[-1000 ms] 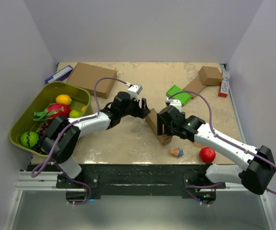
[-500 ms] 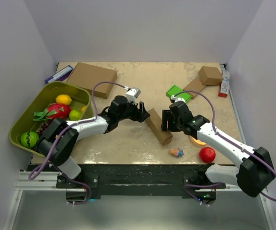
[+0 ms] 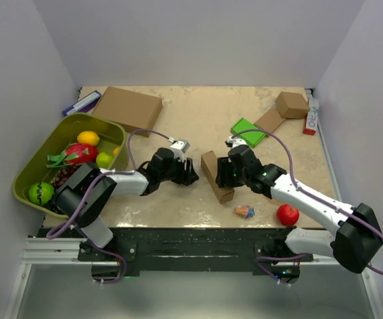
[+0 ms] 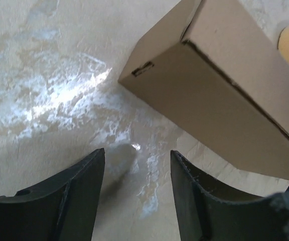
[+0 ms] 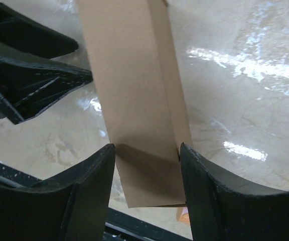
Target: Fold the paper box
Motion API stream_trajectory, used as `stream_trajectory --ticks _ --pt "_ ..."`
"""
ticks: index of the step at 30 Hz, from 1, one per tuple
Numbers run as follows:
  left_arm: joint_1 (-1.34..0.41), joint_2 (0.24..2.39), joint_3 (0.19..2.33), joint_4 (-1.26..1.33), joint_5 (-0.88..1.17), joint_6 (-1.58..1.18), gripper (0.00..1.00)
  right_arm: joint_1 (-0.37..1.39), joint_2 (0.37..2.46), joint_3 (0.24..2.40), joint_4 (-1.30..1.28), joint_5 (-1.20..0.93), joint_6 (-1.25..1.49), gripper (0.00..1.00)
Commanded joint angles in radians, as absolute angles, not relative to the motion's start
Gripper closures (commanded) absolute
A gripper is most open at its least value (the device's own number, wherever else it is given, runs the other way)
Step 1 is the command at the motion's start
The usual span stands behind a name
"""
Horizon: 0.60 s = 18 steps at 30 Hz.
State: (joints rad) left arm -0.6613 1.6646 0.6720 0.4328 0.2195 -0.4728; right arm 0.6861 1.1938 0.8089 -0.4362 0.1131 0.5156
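Observation:
The paper box point(image 3: 216, 176) is a slim brown cardboard box lying closed on the table between the two arms. My right gripper point(image 3: 225, 173) straddles it near its front end. In the right wrist view its fingertips point(image 5: 109, 155) press against both long sides of the box point(image 5: 134, 85), so the gripper point(image 5: 147, 148) is shut on it. My left gripper point(image 3: 190, 175) sits just left of the box with its jaws apart. The left wrist view shows only bare table between its fingers point(image 4: 92, 175), with the gripper point(image 4: 137, 155) short of the box's corner point(image 4: 220, 85).
A green bin point(image 3: 102, 121) of fruit stands at the left. At the back are a large brown box point(image 3: 130, 109), a small brown box point(image 3: 291, 104), a flat cardboard piece point(image 3: 269, 119) and a green block point(image 3: 248, 131). A red apple point(image 3: 287, 214) and a small wrapped sweet point(image 3: 245, 211) lie front right.
Both grippers have narrowed. The right gripper moved left and closed around the box, which now lies flat. The left gripper dropped toward the table beside it.

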Motion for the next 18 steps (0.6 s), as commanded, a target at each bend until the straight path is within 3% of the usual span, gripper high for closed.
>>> stream_trajectory --ticks 1,18 --pt "-0.652 1.582 0.631 0.46 0.178 -0.486 0.38 0.783 1.216 0.828 -0.436 0.167 0.537 0.43" --pt "-0.558 1.131 0.689 0.065 0.032 -0.382 0.19 1.04 1.454 1.029 -0.535 0.462 0.63 0.49"
